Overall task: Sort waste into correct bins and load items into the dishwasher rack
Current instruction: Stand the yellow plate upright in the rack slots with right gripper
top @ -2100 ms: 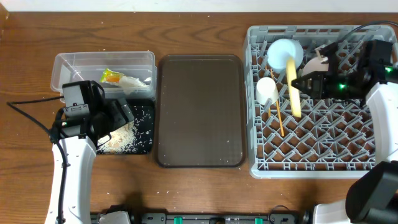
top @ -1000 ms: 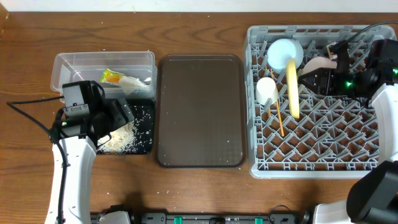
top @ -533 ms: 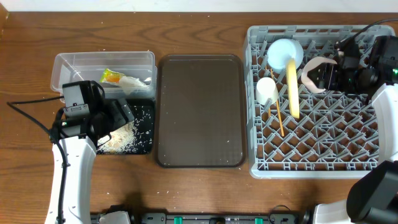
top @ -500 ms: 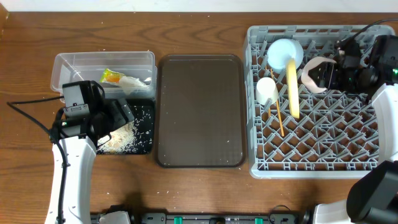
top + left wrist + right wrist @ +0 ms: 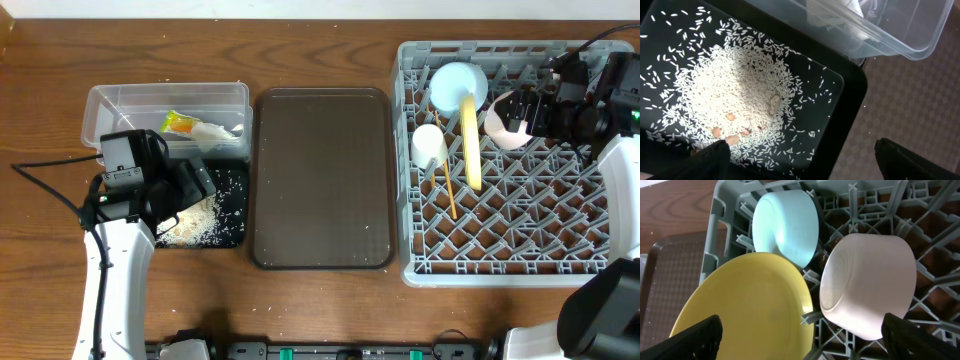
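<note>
Dishwasher rack, large square grey plastic crate with upright pegs, sits at the right end of the wooden table.

Right wrist view: right gripper has its fingers spread wide at the two lower corners, nothing pinched. Between and beyond them a pale pink bowl rests tilted on the pegs. Round yellow plate stands just left of it; light blue bowl sits behind both. Whether a fingertip touches the pink bowl: cannot tell.

Left wrist view: left gripper is also spread wide and empty above the shallow black rectangular tray. Loose white rice grains are heaped in it, with a few brownish bits that the overhead view does not resolve. Clear plastic rectangular tub lies beyond the tray's far edge.

Overhead adds:
- small white cup and two thin wooden chopsticks in the rack, left of the plate; neither wrist view shows them.
- yellow-green-orange snack wrapper and crumpled white wrapper inside the tub.
- large dark brown serving tray between the bins and the rack.
</note>
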